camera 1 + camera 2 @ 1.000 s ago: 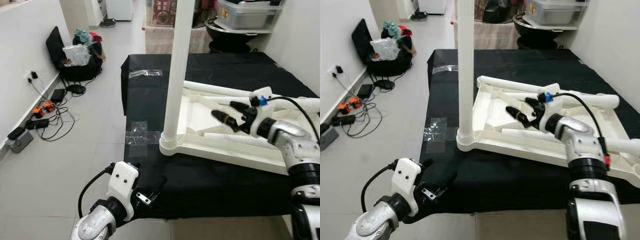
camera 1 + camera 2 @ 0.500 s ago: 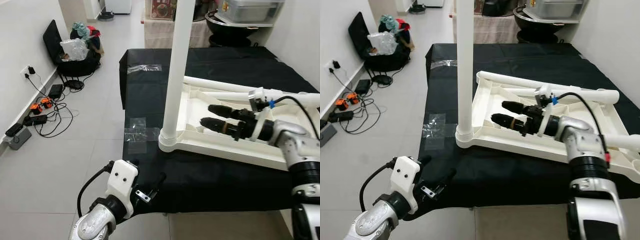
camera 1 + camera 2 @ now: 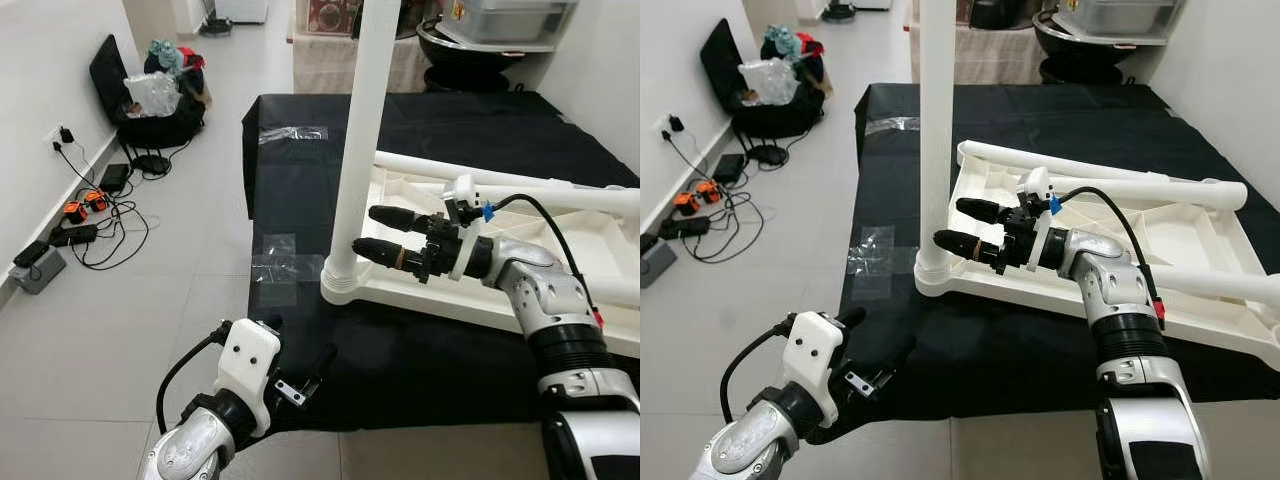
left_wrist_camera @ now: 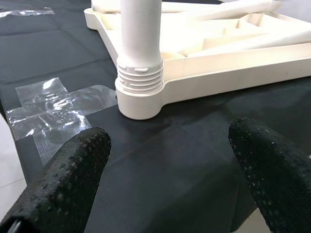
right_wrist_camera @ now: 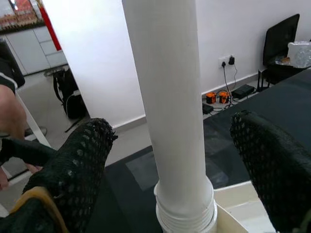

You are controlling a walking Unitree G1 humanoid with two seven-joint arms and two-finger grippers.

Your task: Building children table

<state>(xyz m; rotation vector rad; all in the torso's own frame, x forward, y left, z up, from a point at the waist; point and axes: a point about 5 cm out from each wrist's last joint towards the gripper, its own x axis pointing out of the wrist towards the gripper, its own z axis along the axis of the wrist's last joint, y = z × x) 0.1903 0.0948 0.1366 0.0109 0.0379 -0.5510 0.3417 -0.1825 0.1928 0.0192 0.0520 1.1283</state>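
The little white table top [image 3: 560, 260] lies upside down on the desk [image 3: 420, 130], which has a black cloth over it. One round white leg [image 3: 362, 130] already stands straight up in the near corner socket. More loose legs rest on the tray-shaped underside. The right gripper [image 3: 385, 232] reaches toward the standing leg, jaws spread wide with nothing between them. The left gripper [image 4: 170, 160] waits low by the desk's near edge, jaws also spread and empty. The leg looks like smooth, hard plastic, light but slippery, I think. Holding it low, near the ridged base, seems safest.
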